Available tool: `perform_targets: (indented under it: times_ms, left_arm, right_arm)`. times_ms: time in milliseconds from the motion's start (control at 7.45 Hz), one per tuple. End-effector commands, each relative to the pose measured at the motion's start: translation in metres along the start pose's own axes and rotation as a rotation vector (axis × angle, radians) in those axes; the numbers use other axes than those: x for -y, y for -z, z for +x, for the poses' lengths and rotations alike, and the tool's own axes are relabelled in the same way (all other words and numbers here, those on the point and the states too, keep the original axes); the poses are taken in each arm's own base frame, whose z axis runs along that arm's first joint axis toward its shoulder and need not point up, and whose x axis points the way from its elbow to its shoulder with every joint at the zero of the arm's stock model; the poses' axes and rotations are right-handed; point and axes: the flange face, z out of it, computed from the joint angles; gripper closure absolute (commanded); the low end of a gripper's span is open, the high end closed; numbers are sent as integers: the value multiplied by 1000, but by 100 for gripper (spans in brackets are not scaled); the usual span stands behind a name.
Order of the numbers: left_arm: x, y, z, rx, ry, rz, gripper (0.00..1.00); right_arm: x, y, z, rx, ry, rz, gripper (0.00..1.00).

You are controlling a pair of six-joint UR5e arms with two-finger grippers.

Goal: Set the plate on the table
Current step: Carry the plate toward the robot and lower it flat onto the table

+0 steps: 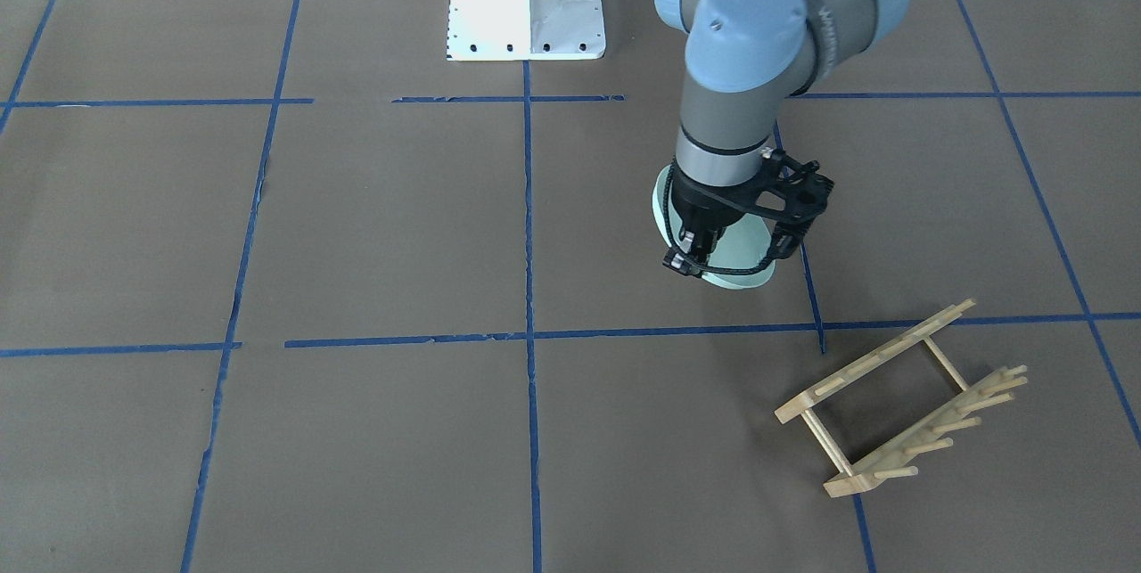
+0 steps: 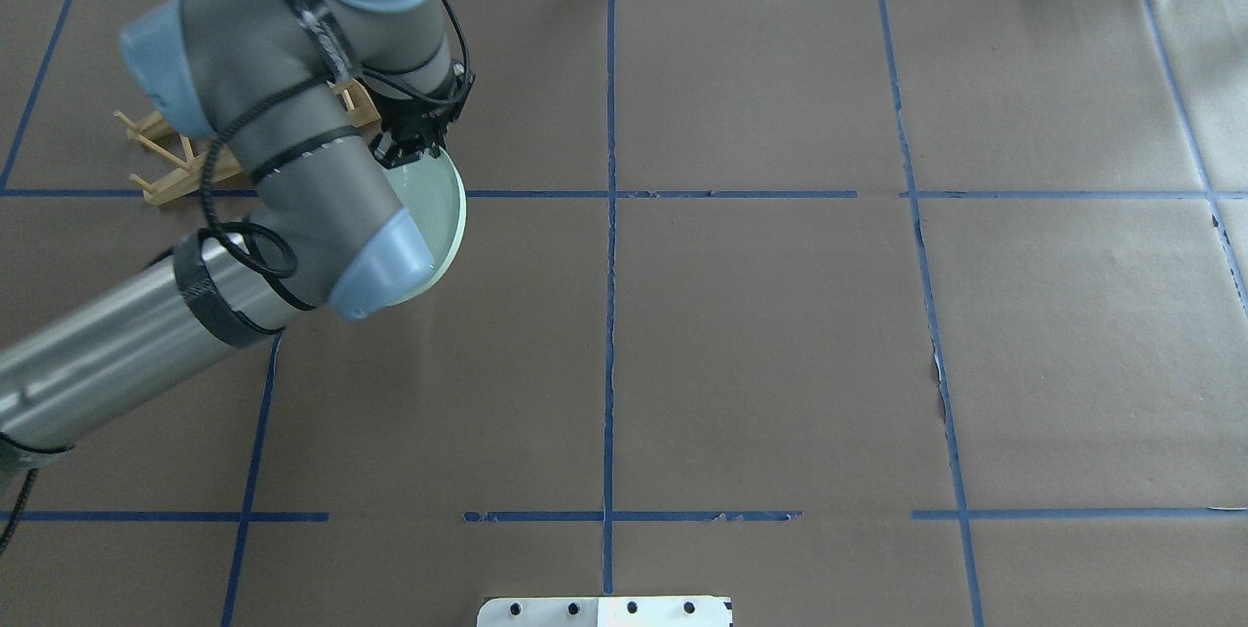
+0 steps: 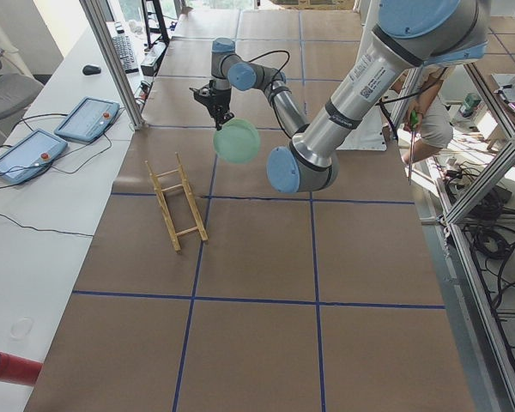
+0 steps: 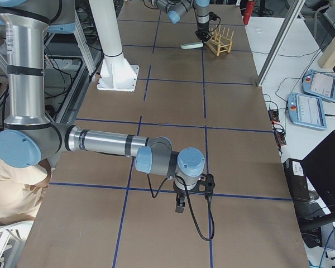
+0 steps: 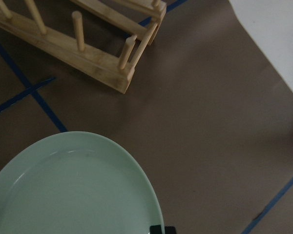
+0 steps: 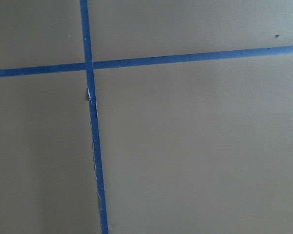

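**Plate pinched at rim by left arm, beside rack**

- Left gripper is clamped on the rim of the plate, at the edge farthest from the robot. The rest of the plate reaches back toward the robot.
- The plate is round, so it has no long axis. Hollow face up, tilted. Its low edge is clear of the table.
- Front view: slanted oval, middle hidden by the wrist.
- Overhead: the arm covers half of it.
- Exterior left: almost a full disc.
- Exterior right: a thin sliver.
- Left wrist: the rack lies just beyond the rim, apart from it.
- Right gripper is well above the table, well apart from the plate. Claw state: cannot tell.
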Motion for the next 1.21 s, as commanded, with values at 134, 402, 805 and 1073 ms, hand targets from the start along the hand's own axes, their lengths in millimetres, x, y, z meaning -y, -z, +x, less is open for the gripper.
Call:
perform_targets:
  times_ms: [134, 402, 805, 1073]
  left_arm:
    - [-86, -76, 6, 275, -76, 71, 100]
    - [-108, -99, -8, 306, -107, 94, 100]
    - [-112, -85, -8, 273, -123, 87, 0]
    - [-68, -14, -12, 131, -224, 76, 0]
  right_arm:
    - [0, 0, 0, 0, 0, 0, 0]
    - [0, 0, 0, 0, 0, 0, 0]
    - [0, 0, 0, 0, 0, 0, 0]
    - [0, 0, 0, 0, 0, 0, 0]
